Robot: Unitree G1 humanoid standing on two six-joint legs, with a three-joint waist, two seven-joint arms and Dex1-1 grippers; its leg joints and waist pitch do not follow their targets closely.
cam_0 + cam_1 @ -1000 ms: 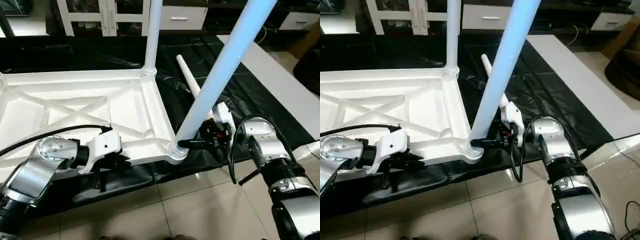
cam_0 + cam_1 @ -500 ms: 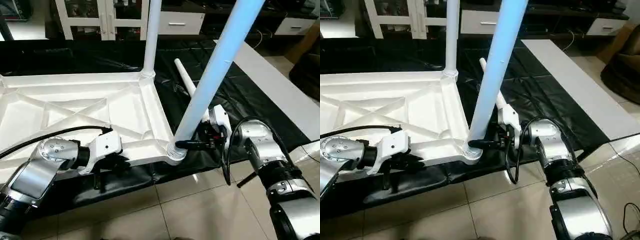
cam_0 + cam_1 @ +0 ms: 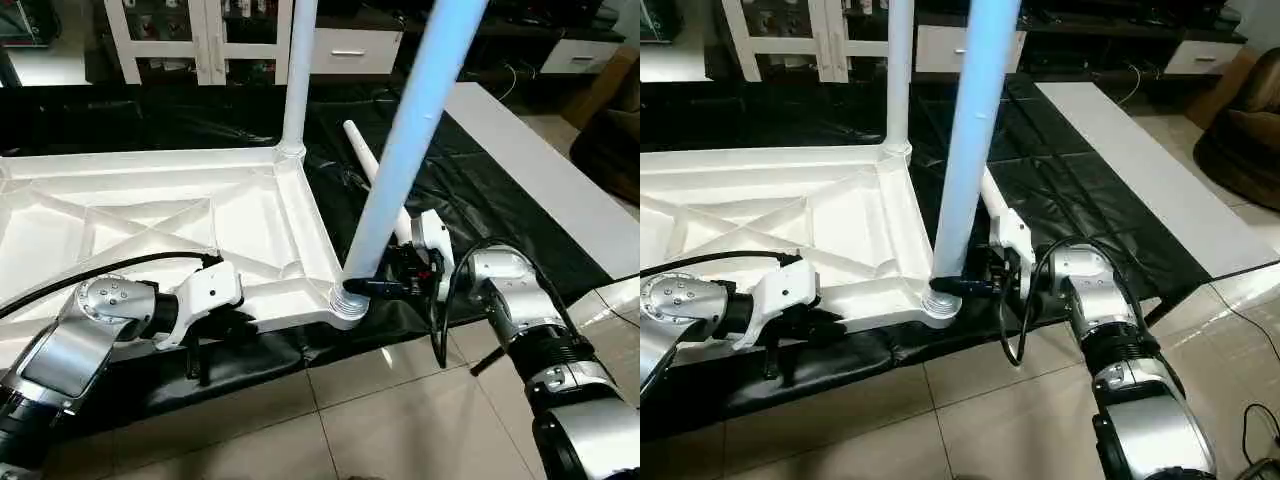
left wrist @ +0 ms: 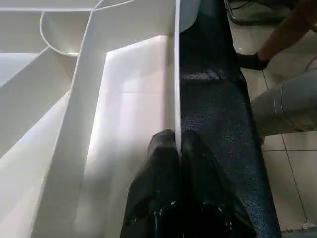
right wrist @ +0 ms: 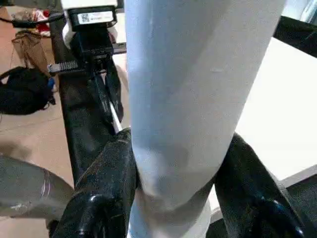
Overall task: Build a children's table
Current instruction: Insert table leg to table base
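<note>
The children's table top (image 3: 150,215) lies upside down on a black sheet, ribbed underside up. One white leg (image 3: 298,70) stands upright in the far right corner socket. A second leg (image 3: 405,140) rises from the near right corner socket (image 3: 347,305), leaning slightly right. My right gripper (image 3: 366,287) is shut on this leg just above the socket, its fingers (image 5: 111,173) on either side of the tube. My left gripper (image 4: 177,141) is shut on the top's thin near rim. A third leg (image 3: 362,150) lies on the sheet behind.
A white glass-door cabinet (image 3: 215,35) and drawers stand at the back. A long white panel (image 3: 540,170) lies at the right on the sheet's edge. Tiled floor (image 3: 400,420) lies in front. A person's leg (image 4: 285,106) shows beside the sheet.
The leg held by my right gripper has swung from a strong rightward lean toward upright in its socket. The view has also shifted a little. My left gripper stays on the rim.
</note>
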